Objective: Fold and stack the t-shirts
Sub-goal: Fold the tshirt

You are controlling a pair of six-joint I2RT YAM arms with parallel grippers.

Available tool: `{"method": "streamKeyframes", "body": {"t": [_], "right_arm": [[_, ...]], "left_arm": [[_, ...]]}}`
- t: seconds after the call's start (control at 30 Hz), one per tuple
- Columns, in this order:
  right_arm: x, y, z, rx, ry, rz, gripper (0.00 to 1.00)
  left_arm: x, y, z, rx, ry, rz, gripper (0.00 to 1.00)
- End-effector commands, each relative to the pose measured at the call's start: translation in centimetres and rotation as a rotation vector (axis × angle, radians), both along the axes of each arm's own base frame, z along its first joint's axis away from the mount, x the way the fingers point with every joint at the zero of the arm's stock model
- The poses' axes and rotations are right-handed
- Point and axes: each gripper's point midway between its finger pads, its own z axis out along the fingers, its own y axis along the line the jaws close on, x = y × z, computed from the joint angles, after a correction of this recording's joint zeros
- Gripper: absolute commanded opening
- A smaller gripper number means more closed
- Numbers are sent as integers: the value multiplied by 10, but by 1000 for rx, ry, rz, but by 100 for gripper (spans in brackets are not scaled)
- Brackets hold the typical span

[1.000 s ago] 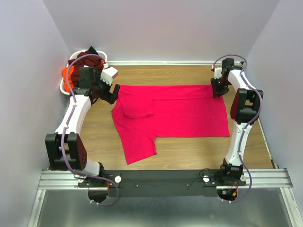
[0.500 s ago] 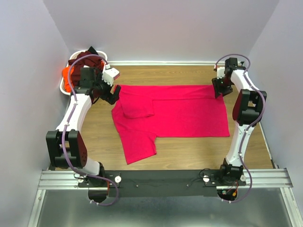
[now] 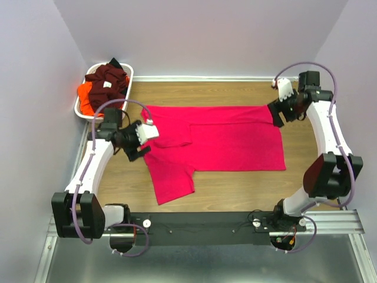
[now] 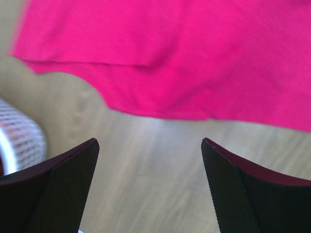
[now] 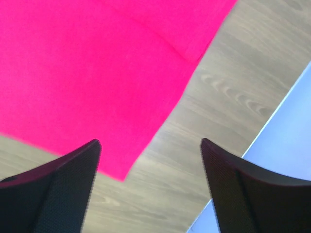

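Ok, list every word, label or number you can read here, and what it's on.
No text can be read.
White tag on the maroon tee in the basket: too small to read.
Pink tee: plain, no print in any view.

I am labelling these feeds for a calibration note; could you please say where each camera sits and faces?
Top external: fixed above and behind the robot, looking down over the table, pink-red t-shirt and basket; the left gripper and right gripper show.
Left wrist: on the left wrist, looking down at the t-shirt's edge and the table; its two fingers show.
Right wrist: on the right wrist, looking down at a t-shirt corner, table and wall; its two fingers show.
Shared: all see the t-shirt.
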Motion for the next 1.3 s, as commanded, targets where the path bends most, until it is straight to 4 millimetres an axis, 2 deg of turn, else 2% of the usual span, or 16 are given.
{"method": "streamKeyframes", "body": {"t": [0.0, 0.1, 0.13, 0.27, 0.47, 0.57, 0.73, 1.13, 1.23, 1.27], "right_arm": [[-85, -1, -65, -62, 262, 169, 82], [-116, -11, -77, -143, 303, 227, 69], [-131, -12, -89, -155, 342, 243, 67], [-149, -24, -105, -236, 350, 271, 63], [-153, -25, -131, -247, 359, 265, 56], [-149, -26, -139, -249, 352, 263, 54], [-150, -29, -156, -264, 386, 277, 52], [-154, -28, -180, -256, 435, 284, 50], [-153, -27, -184, -258, 437, 283, 44], [-154, -26, -186, -256, 444, 285, 38]], "left_arm": [[-62, -11, -50, 139, 159, -195, 84], [-79, -21, -71, 216, 185, -230, 78], [-88, -35, -73, 226, 188, -270, 77], [-102, -59, -82, 260, 207, -313, 78], [-118, -85, -90, 311, 242, -364, 77], [-116, -95, -84, 288, 247, -383, 77], [-116, -99, -85, 285, 257, -404, 77], [-123, -94, -95, 306, 303, -398, 77], [-127, -93, -97, 318, 318, -386, 78], [-131, -93, -97, 329, 326, -389, 78]]}}
